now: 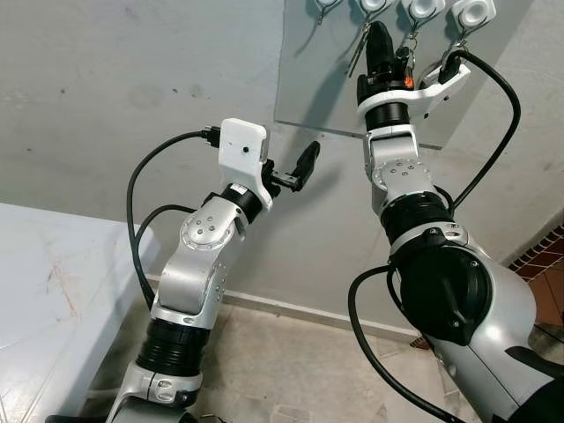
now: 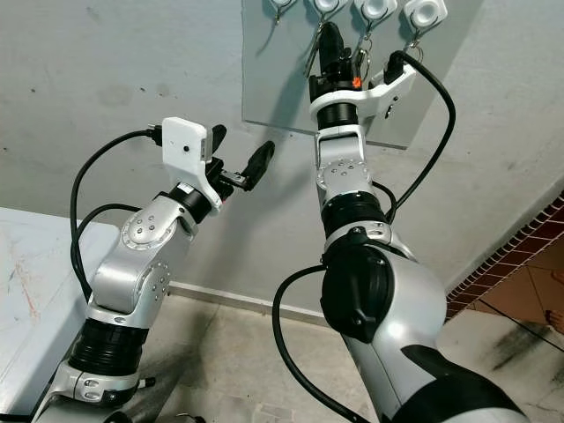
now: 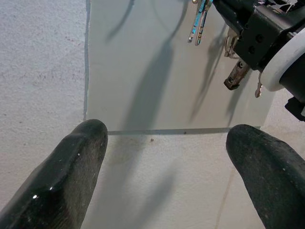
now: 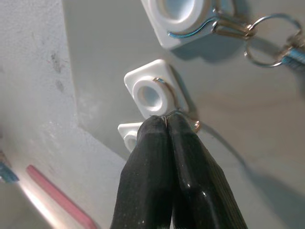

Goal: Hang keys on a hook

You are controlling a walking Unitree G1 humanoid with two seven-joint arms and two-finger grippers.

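Right wrist view: the right claw (image 4: 165, 119) has its black fingers pressed together on a thin metal key ring (image 4: 167, 87), right at a white square wall hook (image 4: 151, 92) on the grey panel (image 1: 308, 84). The left claw (image 3: 167, 138), fingers spread, hovers below, near the hanging silver keys (image 3: 198, 21).

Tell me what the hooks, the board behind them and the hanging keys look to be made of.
Hooks: white glossy moulded bases, probably plastic, with thin shiny wire, likely metal. Board: smooth, flat grey sheet with a crisp edge; material unclear. Keys: bright, reflective, bluish-silver, so likely metal.
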